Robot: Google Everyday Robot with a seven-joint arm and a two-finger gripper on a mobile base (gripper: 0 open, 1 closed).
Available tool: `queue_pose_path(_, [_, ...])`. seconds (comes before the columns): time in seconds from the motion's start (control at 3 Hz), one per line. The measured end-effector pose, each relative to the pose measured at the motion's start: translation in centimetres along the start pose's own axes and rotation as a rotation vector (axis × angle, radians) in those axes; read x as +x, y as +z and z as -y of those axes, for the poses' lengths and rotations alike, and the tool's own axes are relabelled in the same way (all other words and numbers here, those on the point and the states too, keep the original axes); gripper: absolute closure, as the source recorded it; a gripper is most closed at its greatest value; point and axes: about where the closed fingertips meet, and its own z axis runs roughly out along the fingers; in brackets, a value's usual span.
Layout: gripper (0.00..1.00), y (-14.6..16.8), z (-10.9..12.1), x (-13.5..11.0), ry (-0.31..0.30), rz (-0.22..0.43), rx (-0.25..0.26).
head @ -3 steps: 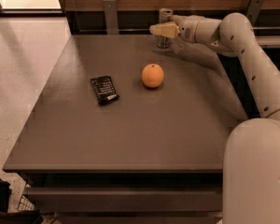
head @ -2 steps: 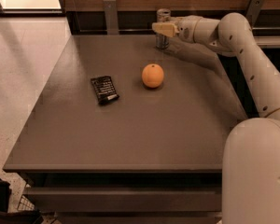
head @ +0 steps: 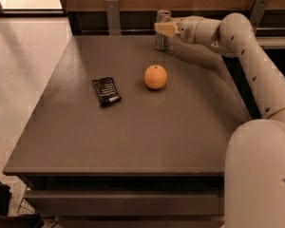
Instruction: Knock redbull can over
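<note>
The redbull can point(head: 161, 42) is a slim silver-grey can standing upright at the far edge of the table point(head: 133, 137), right of centre. My gripper point(head: 164, 29) reaches in from the right on the cream arm point(head: 237, 37). It sits in front of the can's upper half, at or touching it, and hides the can's middle. The can's top rim and lower body show above and below the gripper.
A round orange point(head: 155, 76) lies on the table just in front of the can. A flat black snack packet point(head: 106, 90) lies to the left of the orange. A wooden wall with metal brackets point(head: 112, 13) runs behind the table. The robot's body point(head: 261, 175) fills the lower right.
The gripper has stayed at the can, shifting only slightly. The can still stands upright but has slid slightly left. The orange and the packet have not moved.
</note>
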Motion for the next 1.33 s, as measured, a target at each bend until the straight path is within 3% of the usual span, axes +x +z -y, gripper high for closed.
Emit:
queue_pose_path(0.67, [1.00, -0.5, -0.5, -0.5, -0.017, -0.050, -0.002])
queue_pose_path(1.33, [1.00, -4.4, -1.8, -3.1, -0.111, -0.249, -0.011])
